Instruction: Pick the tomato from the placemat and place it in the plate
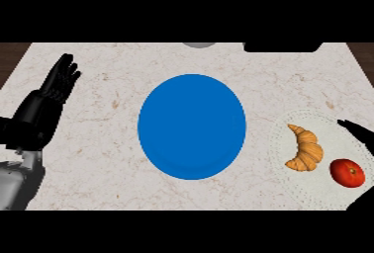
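The tomato [347, 173] lies on the placemat [292, 190] at the right side of the bench [110, 163], near the mat's lower right part. Just to its left, apart from it, a croissant [305, 149] lies on the same mat. The blue plate [191, 126] sits in the middle of the bench, just left of the mat, with nothing on it.

The right robot hand [358, 132] comes in at the right edge and is mostly cut off. One dark finger points up and to the left above the tomato, and another dark part shows at the lower right corner below it. The two parts are spread wide, with the tomato between them and touching neither.

The left robot hand [57, 84] rests at the left side of the bench, well apart from the plate, fingers straight, close together and pointing up, holding nothing
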`<control>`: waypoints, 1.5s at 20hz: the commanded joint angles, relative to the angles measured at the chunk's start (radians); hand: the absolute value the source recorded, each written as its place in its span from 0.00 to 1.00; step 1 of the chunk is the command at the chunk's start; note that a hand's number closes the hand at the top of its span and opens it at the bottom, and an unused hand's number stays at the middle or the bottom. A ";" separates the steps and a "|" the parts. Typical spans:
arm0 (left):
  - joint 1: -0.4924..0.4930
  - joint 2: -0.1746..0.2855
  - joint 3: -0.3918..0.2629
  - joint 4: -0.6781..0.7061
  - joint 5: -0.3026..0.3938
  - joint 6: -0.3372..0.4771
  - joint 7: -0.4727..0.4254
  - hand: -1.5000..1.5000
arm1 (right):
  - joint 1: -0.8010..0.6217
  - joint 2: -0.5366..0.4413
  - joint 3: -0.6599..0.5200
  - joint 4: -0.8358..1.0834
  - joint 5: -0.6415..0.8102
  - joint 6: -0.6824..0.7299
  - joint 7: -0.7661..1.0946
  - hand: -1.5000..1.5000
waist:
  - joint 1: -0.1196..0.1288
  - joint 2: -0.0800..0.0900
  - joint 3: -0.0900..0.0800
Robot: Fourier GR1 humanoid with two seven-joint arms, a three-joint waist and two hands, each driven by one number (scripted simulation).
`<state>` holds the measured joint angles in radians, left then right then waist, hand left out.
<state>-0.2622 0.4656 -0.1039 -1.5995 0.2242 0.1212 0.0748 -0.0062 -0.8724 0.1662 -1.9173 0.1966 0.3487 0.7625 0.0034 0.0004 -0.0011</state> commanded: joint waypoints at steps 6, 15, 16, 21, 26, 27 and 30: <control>-0.018 -0.029 0.063 0.021 -0.016 -0.052 0.011 0.50 | -0.016 0.061 -0.004 0.130 0.131 0.099 0.016 0.00 | -0.006 0.000 0.001; -0.076 -0.086 0.071 0.007 -0.088 -0.040 0.082 0.50 | 0.006 0.191 -0.009 0.294 0.289 0.049 -0.127 0.00 | -0.007 0.000 0.002; -0.005 -0.105 0.082 0.000 -0.089 -0.068 0.020 0.50 | -0.030 0.160 -0.065 0.322 0.263 0.128 -0.150 0.00 | -0.004 0.000 0.001; -0.024 -0.092 0.138 0.015 -0.092 -0.121 0.027 0.50 | -0.062 0.243 -0.048 0.403 0.345 0.134 -0.172 0.00 | -0.004 0.000 0.001; -0.075 -0.131 0.113 0.000 -0.127 -0.101 0.086 0.50 | 0.010 0.261 -0.038 0.424 0.431 0.093 -0.206 0.00 | -0.008 0.000 0.001; -0.013 -0.101 0.160 0.010 -0.100 -0.159 0.032 0.50 | -0.060 0.285 -0.036 0.493 0.460 0.100 -0.200 0.00 | -0.001 0.000 0.001; 0.044 -0.124 0.141 -0.022 -0.113 -0.156 0.008 0.50 | -0.017 0.317 -0.048 0.486 0.470 -0.006 -0.294 1.00 | -0.003 -0.001 0.001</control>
<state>-0.2539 0.3554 0.0361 -1.6203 0.1232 -0.0183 0.1173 -0.0274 -0.6127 0.1196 -1.4489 0.6373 0.4184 0.5202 0.0006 -0.0004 -0.0003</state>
